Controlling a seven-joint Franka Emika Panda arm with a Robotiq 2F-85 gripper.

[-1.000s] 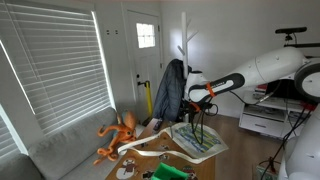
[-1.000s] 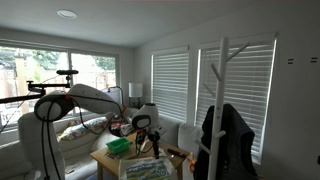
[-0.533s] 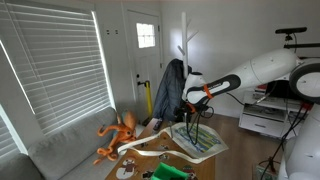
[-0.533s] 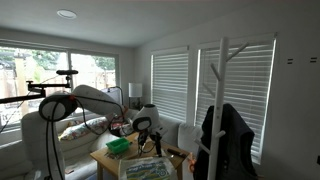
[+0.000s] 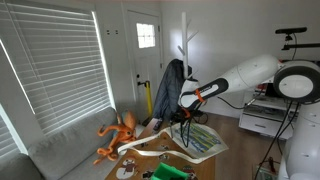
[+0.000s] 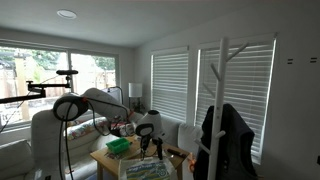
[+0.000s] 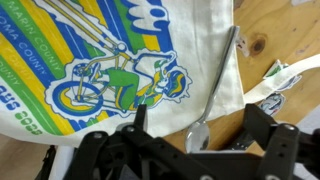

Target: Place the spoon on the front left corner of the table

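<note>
In the wrist view a metal spoon (image 7: 216, 80) lies flat, its handle on the green-patterned cloth (image 7: 100, 55) and its bowl on the brown wooden table (image 7: 265, 45). My gripper (image 7: 200, 130) is open just above it, with the spoon's bowl between the two black fingers, which do not close on it. In both exterior views the gripper (image 5: 185, 118) (image 6: 150, 141) points down over the cloth (image 5: 205, 140) on the low table (image 6: 105, 158). The spoon is too small to make out there.
A white strap lies beside the spoon. A green object (image 6: 120, 146) and small clutter sit on the table. An orange octopus toy (image 5: 120, 135) lies on the grey sofa (image 5: 60, 150). A white coat rack with a dark jacket (image 5: 170, 90) stands behind.
The arm has moved slightly sideways over the cloth and dropped lower. The gripper has stayed open.
</note>
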